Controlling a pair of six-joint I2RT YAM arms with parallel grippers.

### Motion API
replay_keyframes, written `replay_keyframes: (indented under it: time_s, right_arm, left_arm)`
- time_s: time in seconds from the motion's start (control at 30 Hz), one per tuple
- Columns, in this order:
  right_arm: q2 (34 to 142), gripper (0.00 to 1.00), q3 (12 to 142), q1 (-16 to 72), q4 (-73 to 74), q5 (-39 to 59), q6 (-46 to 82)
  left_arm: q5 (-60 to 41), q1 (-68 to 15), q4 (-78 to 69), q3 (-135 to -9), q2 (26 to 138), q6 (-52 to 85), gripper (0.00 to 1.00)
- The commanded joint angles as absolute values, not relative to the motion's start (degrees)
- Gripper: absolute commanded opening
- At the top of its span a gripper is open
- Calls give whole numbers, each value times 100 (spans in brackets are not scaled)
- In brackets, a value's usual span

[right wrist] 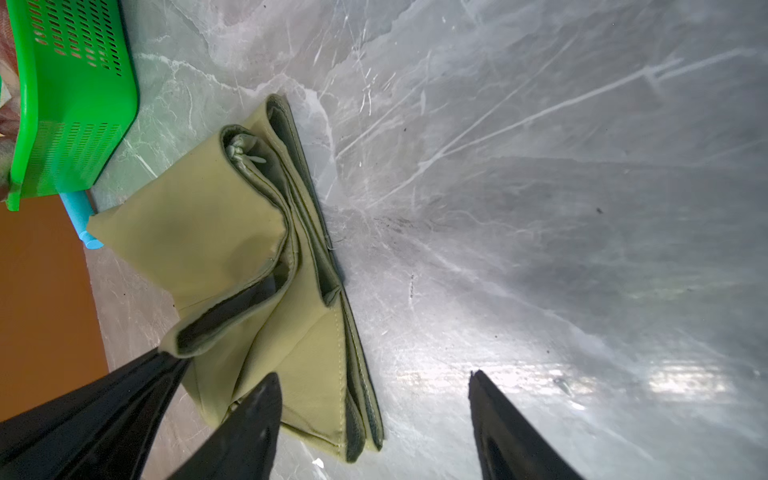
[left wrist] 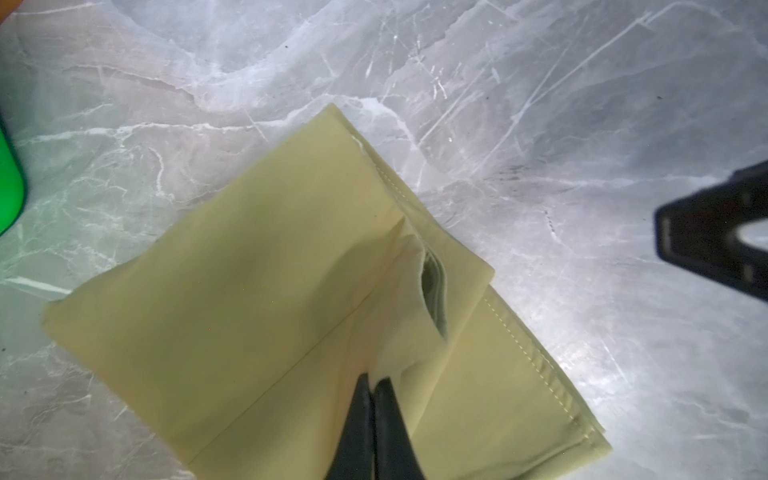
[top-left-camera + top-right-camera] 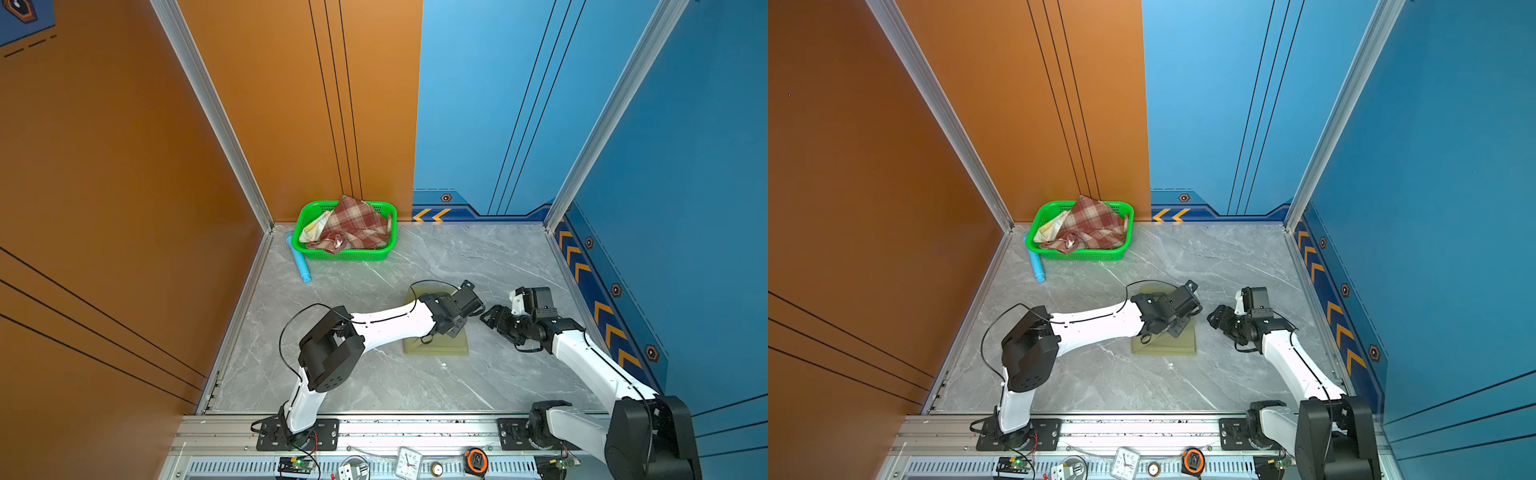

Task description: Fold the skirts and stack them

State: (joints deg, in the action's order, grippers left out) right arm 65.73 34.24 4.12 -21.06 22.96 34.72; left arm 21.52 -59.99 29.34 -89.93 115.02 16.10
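On the marble table [image 3: 374,374]: olive-green skirt [image 3: 440,347] lies folded, near the middle.
Left gripper [image 2: 374,380]: jaws pressed together, pinching a raised fold of the olive-green skirt.
Right gripper [image 1: 374,376]: jaws wide apart, empty, just beside that skirt.
Green basket [image 3: 345,254], far corner: plaid skirt [image 3: 353,224] and floral skirt [image 3: 313,226] crumpled inside.

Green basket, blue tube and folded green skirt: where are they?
green basket [image 3: 345,254], in a top view, front wall
blue tube [image 3: 299,262], in a top view, its middle
olive skirt [image 2: 232,299], left wrist view, flat top layer
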Motion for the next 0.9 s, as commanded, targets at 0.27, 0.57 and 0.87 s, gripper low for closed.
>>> replay_keyframes:
  time_s: [0.27,0.57,0.87]
  right_arm:
    - [7096,66,3538,889,-1375,2489,3831]
    - [7959,56,3627,1222,-472,2542,4141]
    - [8687,50,3870,1413,-46,2384,4149]
  left_arm:
    - [2930,-5961,2423,-8711,10845,1990,0]
    - [2875,-5976,2413,-8634,10907,2144,0]
    - [2876,-5987,2396,-8525,10879,2263,0]
